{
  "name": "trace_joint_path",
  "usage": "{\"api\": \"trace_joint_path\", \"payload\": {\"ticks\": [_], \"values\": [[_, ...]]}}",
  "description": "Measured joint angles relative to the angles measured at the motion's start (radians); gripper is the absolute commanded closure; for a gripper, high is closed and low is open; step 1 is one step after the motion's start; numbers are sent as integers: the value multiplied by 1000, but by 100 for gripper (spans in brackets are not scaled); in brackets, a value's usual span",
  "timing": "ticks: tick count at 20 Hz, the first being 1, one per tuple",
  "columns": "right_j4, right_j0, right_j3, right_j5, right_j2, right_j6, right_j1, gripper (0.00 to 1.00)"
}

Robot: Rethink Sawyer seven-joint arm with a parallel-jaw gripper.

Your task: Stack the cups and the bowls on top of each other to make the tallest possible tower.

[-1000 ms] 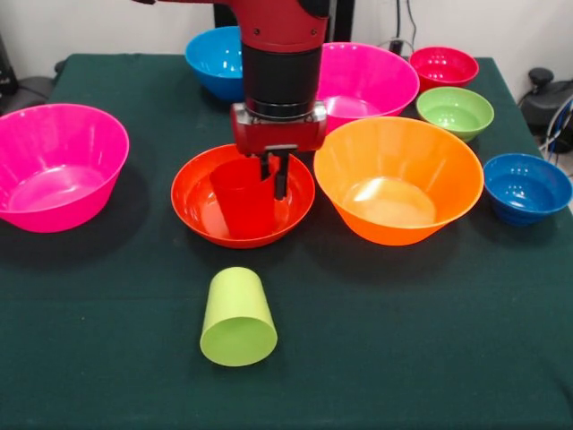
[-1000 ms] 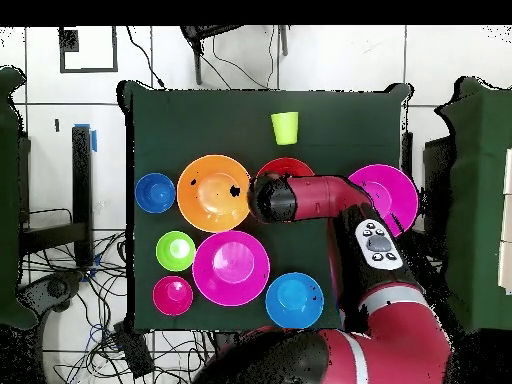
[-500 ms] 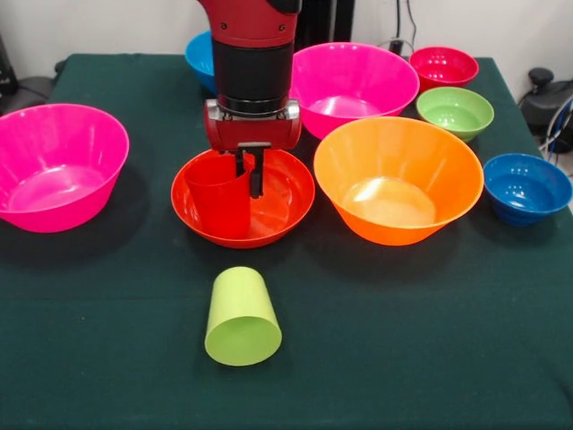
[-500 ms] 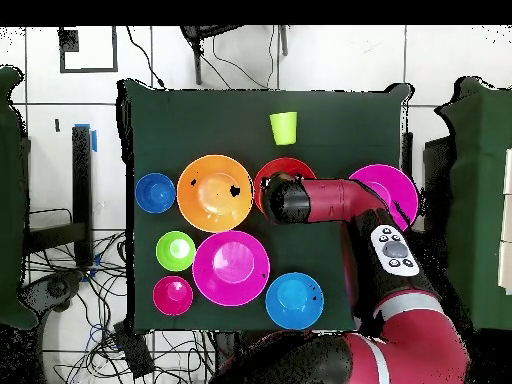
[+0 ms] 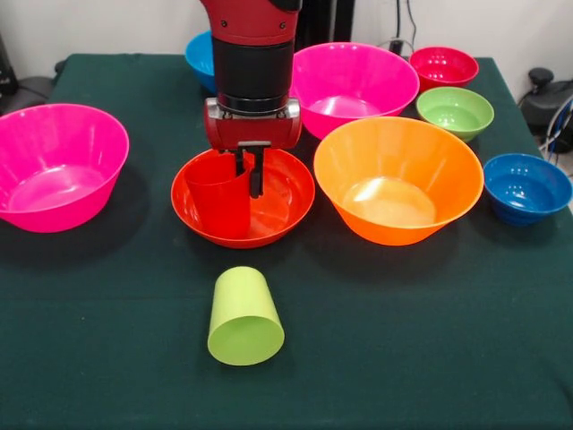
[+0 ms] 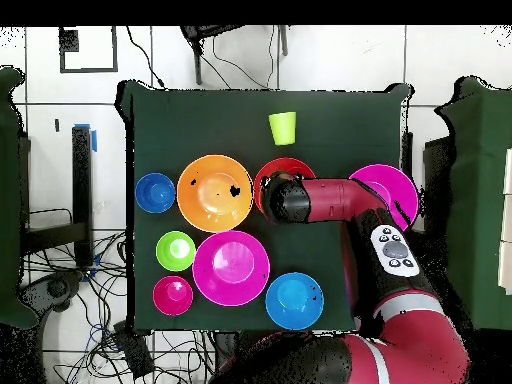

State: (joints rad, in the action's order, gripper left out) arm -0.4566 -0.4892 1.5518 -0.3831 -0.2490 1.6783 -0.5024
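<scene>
The red cup stands upright inside the medium red-orange bowl, toward its left side in the front view. My gripper comes straight down and is shut on the cup's right rim, one finger on each side of the wall. Whether the cup rests on the bowl's floor I cannot tell. The lime green cup lies on its side on the cloth in front of that bowl, mouth toward the camera. From overhead, the arm covers most of the red-orange bowl, and the green cup lies beyond it.
A big orange bowl sits right of the red-orange one. Big pink bowls stand at left and behind. A light blue bowl, small magenta-red, green and dark blue bowls ring the back and right.
Over the second, my gripper carried the red cup leftward within the red-orange bowl, then held still. The green cup rolled slightly right.
</scene>
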Motion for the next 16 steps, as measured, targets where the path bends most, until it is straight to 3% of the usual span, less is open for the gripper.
{"api": "trace_joint_path", "payload": {"ticks": [8,16], "values": [[3,15,-2,0,1,0,1,100],[9,76,-24,0,16,0,12,100]]}}
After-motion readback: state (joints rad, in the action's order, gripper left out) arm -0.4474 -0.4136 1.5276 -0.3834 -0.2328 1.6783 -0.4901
